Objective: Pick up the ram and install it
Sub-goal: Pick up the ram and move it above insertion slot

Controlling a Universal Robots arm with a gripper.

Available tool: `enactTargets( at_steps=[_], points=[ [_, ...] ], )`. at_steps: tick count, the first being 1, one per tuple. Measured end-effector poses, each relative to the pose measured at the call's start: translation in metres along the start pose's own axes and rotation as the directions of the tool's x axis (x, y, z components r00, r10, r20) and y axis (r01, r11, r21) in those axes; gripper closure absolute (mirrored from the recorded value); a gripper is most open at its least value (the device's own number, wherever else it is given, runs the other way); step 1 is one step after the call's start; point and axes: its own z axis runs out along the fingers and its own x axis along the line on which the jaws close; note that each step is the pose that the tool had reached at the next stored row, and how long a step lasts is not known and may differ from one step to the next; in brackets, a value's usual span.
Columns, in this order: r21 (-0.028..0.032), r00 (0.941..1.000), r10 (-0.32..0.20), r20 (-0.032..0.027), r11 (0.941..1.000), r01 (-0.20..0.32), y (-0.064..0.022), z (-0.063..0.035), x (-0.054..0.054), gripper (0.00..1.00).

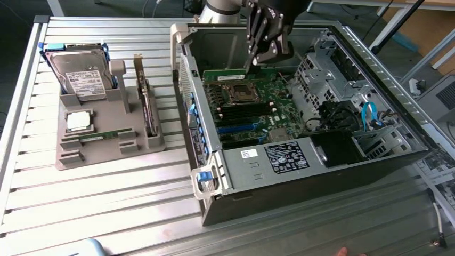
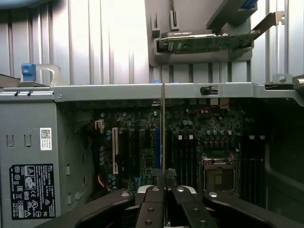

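Gripper (image 2: 164,176) noted nearly shut, the ram (image 2: 163,128) pinched edge-on near its middle above the motherboard (image 1: 281,95) inside the case (image 1: 284,186). Ram judged light, stiff, thin, fragile; bare edges preferred for holding, chips and contacts avoided.

Robotics lab workbench, slatted aluminium table (image 1: 106,202), opened computer case (image 1: 284,186), grey parts fixture (image 1: 99,154)

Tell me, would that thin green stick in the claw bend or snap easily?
Probably stiff: the ram juts straight from the gripper with no visible sag. Likely light, since it looks very thin edge-on. Possibly fragile: a bare circuit board could crack if twisted.
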Motion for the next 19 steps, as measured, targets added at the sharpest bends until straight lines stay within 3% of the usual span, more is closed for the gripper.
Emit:
enactTargets(
  at_steps=[16, 19],
  points=[
    [0.0000, 1.0000, 0.000, 0.0000, 1.0000, 0.000, -0.0335, -0.0007, -0.001, 0.88],
    [0.0000, 1.0000, 0.000, 0.0000, 1.0000, 0.000, -0.0345, -0.0008, -0.001, 0.88]
  ],
)
